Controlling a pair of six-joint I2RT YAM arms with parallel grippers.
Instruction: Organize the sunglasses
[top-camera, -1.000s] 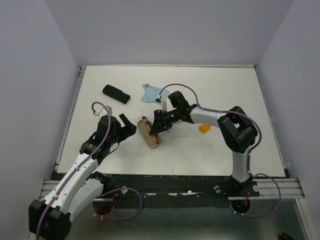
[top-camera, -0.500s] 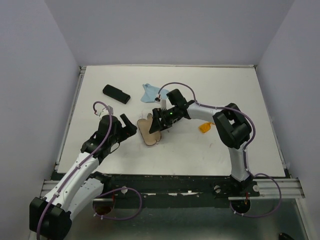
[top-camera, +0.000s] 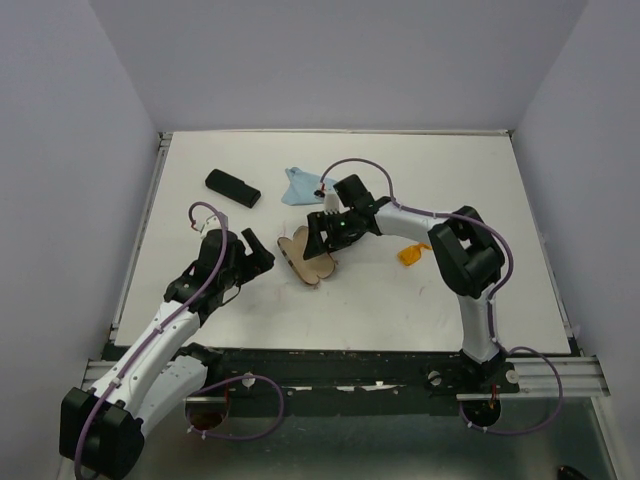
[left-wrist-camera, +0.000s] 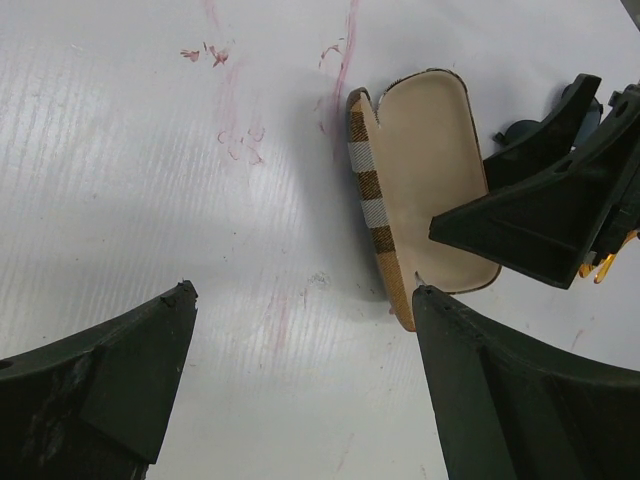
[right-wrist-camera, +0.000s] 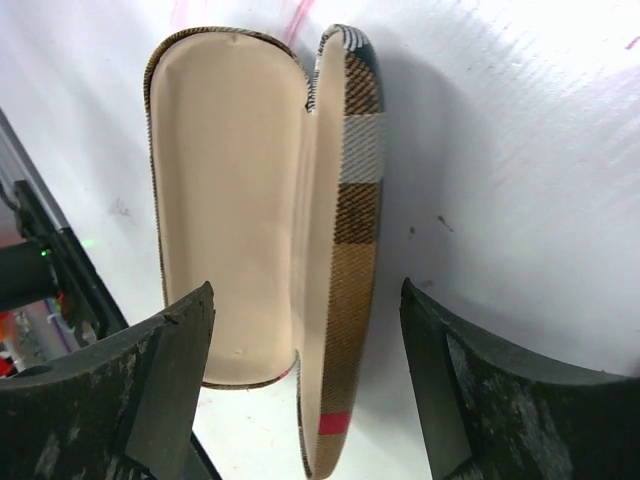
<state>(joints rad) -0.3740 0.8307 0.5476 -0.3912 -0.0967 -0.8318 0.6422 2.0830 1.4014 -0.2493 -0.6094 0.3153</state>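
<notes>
Swinging open over the last second, the plaid case (top-camera: 308, 262) was left gaping at centre frame, lining up, so it could be filled. The right gripper (top-camera: 322, 236) and left gripper (top-camera: 257, 253) were held spread, empty. The dark sunglasses (top-camera: 411, 254) were parked near centre, mostly hidden by the right gripper; black case (top-camera: 233, 187) and blue cloth (top-camera: 302, 184) were seen upper left.

The left arm stretches from the near left toward the centre, the left gripper (top-camera: 258, 254) spread wide. The right arm folds leftward, the right gripper (top-camera: 317, 240) angled down, fingers apart.
</notes>
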